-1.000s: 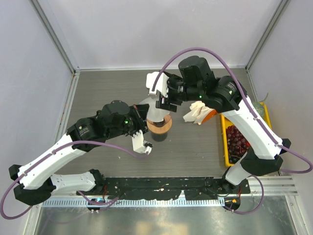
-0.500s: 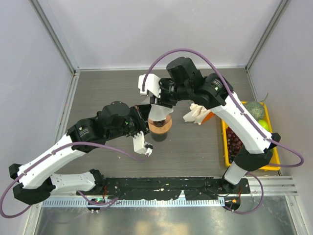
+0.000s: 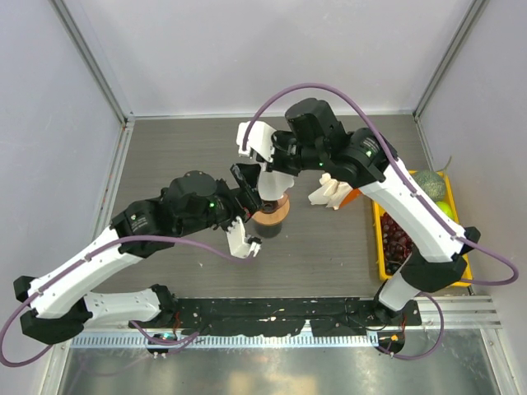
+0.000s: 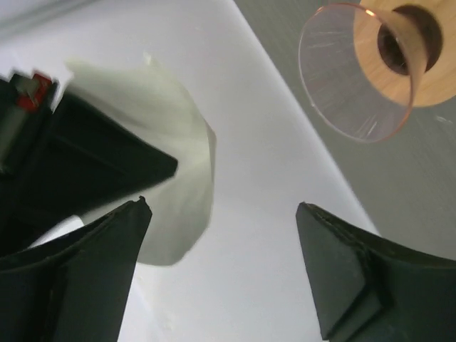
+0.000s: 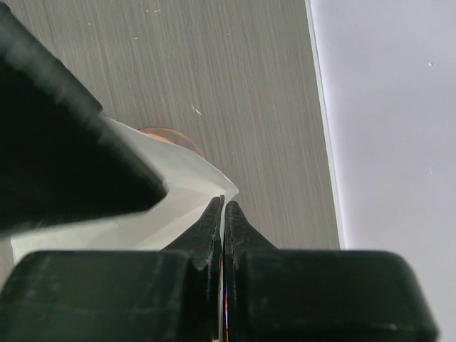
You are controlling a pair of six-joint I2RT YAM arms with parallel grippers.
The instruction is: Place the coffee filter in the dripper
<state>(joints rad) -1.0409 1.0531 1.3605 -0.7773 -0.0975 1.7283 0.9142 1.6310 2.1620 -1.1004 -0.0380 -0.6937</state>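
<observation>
Over the dripper (image 3: 272, 216), your right tool (image 5: 223, 206) is clamped shut on the filter (image 5: 178, 182), which hangs thin, white and slightly creased just above it. Your left tool (image 4: 221, 206) stands wide open alongside, holding nothing. From the right tool, the way in looks slanted.

Top cam is looking down from above and behind, far enough out to be taking in the whole table (image 3: 181, 148), left arm (image 3: 90, 263) and right arm (image 3: 420, 210). Left wrist cam is sitting very close, peering out past the left gripper (image 4: 222, 206) at the filter (image 4: 185, 164) and dripper (image 4: 370, 68); right wrist cam is looking along the right gripper (image 5: 223, 201) down at the table, close in. All three are sharing that filter-and-dripper patch mid-table.
</observation>
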